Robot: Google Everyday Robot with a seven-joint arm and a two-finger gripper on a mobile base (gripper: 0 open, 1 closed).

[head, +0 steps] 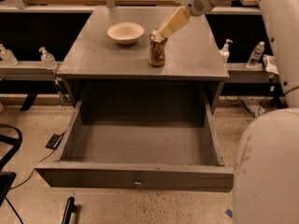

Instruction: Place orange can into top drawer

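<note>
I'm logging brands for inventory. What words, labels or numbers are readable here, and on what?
No text is readable.
Brownish-orange patterned can on grey cabinet top: print blurred.
Clear plastic bottle at far right: label too small.
Cream tool, at the can's top: no markings.

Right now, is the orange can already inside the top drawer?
No, the orange can stands upright on the cabinet top, with the gripper at its top and the top drawer open below.
</note>
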